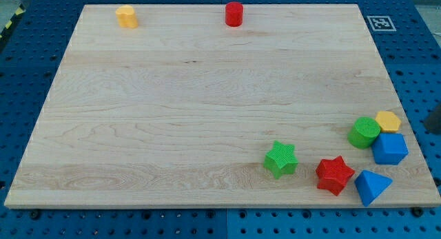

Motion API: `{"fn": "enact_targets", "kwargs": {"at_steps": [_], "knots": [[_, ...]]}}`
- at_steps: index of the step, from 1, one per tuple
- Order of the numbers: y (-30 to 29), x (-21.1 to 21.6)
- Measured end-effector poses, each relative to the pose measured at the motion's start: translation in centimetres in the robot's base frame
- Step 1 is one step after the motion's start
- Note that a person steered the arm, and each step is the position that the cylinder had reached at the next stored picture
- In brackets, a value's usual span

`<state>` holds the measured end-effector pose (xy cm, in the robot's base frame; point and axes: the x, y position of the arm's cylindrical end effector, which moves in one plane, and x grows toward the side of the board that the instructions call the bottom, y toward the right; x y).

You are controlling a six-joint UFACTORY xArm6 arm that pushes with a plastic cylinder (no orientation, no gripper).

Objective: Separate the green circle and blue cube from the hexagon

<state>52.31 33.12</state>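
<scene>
The green circle (364, 132), the yellow hexagon (388, 121) and the blue cube (390, 149) sit tightly together at the board's right edge, low in the view. The circle is on the left and touches the hexagon. The cube lies just below both. A dark shape at the view's right edge looks like my rod. Its tip (433, 129) is off the board, a little to the right of the hexagon and not touching any block.
A blue triangle (372, 186) and a red star (335, 174) lie just below the cluster, with a green star (281, 159) further left. A red cylinder (234, 14) and a small yellow block (127, 16) stand at the top edge. The wooden board (172, 115) rests on blue pegboard.
</scene>
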Motion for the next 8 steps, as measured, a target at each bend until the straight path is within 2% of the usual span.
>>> {"fn": "enact_targets", "kwargs": {"at_steps": [1, 2, 4, 8], "knots": [[-0.5, 4.0], [-2.6, 5.5], [-3.1, 5.2], [-8.8, 2.8]]}}
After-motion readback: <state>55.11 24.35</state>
